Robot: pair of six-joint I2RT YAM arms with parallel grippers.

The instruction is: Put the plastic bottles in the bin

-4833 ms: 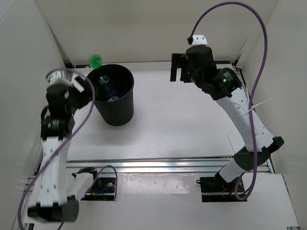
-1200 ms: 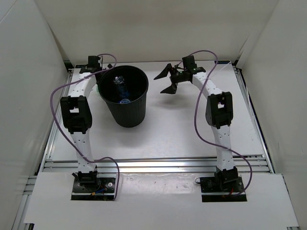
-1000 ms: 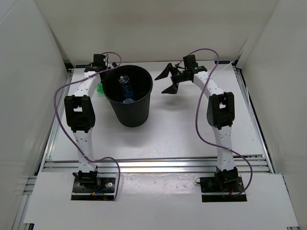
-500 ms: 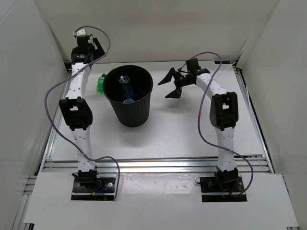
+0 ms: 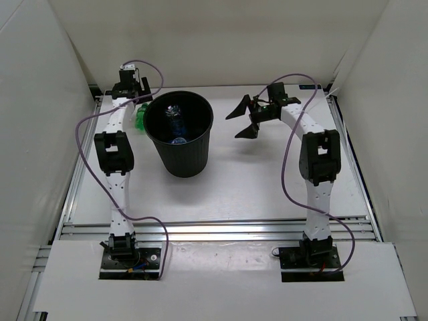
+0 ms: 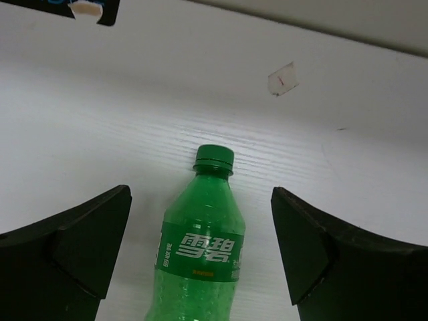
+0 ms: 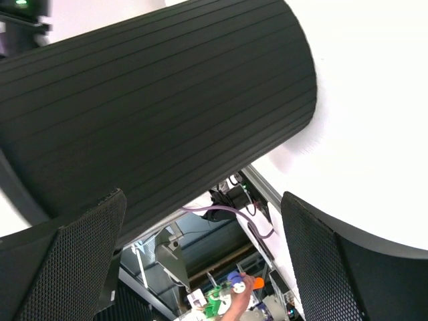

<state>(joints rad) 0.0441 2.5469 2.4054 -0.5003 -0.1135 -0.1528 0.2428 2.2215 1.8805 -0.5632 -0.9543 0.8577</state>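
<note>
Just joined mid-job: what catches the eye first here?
The black bin stands left of the table's centre with clear bottles inside. A green bottle lies on the table just left of it, between the left gripper's open fingers, untouched. The right gripper hangs open right of the bin.

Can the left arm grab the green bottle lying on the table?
Probably yes. The left claw is open above the green bottle, with a jaw on each side and nothing between them. The bin stands close beside the bottle but does not seem to block the way.
</note>
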